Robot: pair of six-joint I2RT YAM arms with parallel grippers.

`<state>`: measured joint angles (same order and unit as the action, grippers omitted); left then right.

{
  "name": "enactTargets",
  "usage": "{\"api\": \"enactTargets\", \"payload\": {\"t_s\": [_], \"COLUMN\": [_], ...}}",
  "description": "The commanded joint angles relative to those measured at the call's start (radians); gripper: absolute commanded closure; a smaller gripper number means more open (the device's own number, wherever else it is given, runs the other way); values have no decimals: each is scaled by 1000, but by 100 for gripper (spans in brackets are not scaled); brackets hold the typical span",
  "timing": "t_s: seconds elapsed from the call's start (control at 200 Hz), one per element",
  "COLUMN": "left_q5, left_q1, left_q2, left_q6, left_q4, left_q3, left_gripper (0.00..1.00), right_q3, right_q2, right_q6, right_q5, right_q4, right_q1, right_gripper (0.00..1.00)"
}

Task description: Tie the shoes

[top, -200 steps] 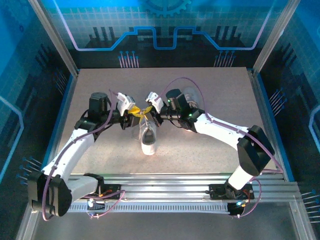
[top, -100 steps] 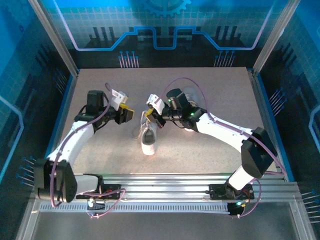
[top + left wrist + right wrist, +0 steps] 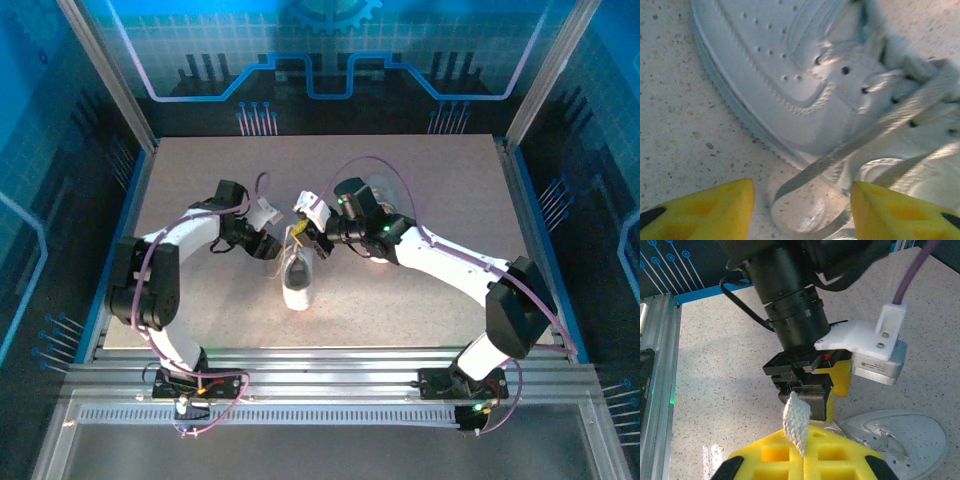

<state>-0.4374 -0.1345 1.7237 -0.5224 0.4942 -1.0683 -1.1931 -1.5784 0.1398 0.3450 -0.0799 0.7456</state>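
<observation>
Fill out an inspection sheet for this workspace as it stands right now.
Surface: speckled beige table.
Job's things: one white shoe at the centre, untied; its lace lies in a loose loop beside it. A pale shape behind the right arm may be the second shoe; it is mostly hidden.
Clutter: nothing seen.
Grippers: left gripper open, fingers either side of the loop, not closed on it; right gripper shut on a lace end.
Cables: purple cables run along both arms.
Surroundings: blue panelled enclosure; aluminium rail at the near edge.
</observation>
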Motion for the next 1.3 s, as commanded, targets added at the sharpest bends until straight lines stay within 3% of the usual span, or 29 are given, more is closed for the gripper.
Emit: {"api": "enactTargets", "payload": {"t_s": [0.0,0.355,0.425,0.745,0.945,1.04,1.126,1.296], "left_q5": [54,159,160,126,156,138,136,223], "left_q1": [-11,-54,-57,-7,7,3,-15,-54], "left_q2": [67,230,253,107,74,79,81,114], "left_q6": [-43,-18,-15,6,-8,4,-7,4], "left_q4": [99,182,205,157,172,160,159,157], "left_q3": [-64,-180,-201,-93,-75,-76,-80,-89], "left_gripper": [50,50,56,56,69,67,60,55], "right_q3": [-5,-33,-34,-34,-34,-36,-37,-36], "right_q2": [26,4,3,4,3,1,3,4], "right_q6": [17,27,28,23,17,15,18,21], "right_q5": [14,11,8,-4,-15,-16,-18,-27], "right_q4": [-26,-55,-55,-73,-76,-82,-92,-101], "right_q1": [9,9,8,8,9,9,9,8], "right_gripper": [100,100,100,100,100,100,100,100]}}
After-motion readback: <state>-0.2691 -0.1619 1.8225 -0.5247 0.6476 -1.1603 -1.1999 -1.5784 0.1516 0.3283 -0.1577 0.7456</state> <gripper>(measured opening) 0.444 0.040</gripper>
